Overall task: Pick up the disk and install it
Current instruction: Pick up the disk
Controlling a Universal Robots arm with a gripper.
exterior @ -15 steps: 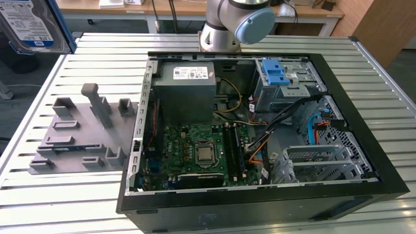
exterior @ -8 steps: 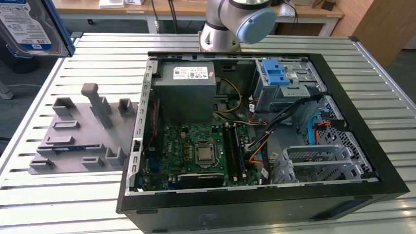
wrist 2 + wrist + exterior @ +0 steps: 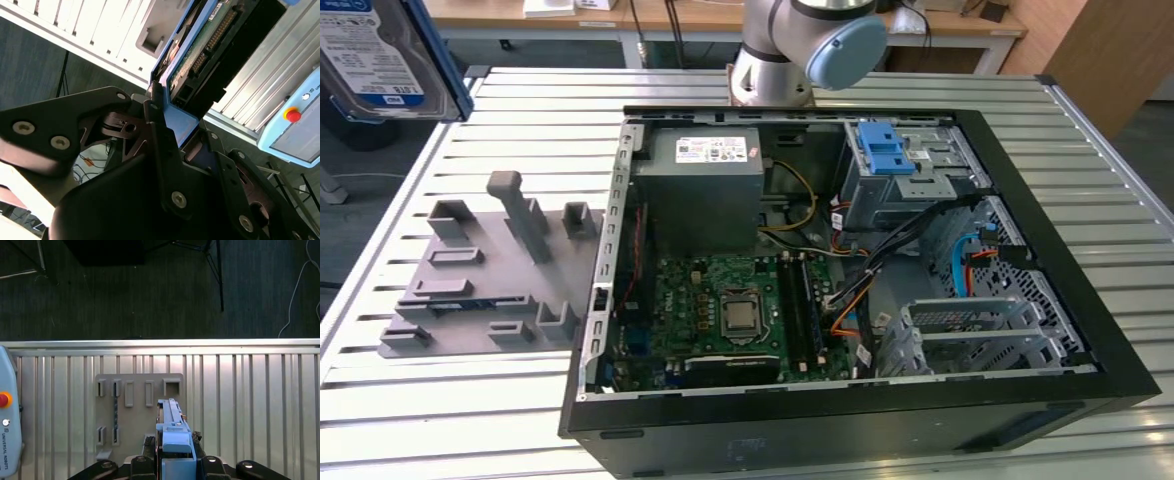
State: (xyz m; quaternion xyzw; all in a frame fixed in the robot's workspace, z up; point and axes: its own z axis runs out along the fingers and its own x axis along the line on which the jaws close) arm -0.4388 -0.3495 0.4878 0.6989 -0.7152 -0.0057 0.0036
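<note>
Hand (image 3: pixel 176 129) of the robot is pinching the disk (image 3: pixel 212 42) by the blue frame at one end, holding it up in the air over the grey holder (image 3: pixel 140 412) on the bench (image 3: pixel 250 405). In the exterior view it hangs high, well apart from the open computer box (image 3: pixel 854 425). It looks hard and a bit heavy, and its bare green board could break, so the blue edges seem the best place to hold.
</note>
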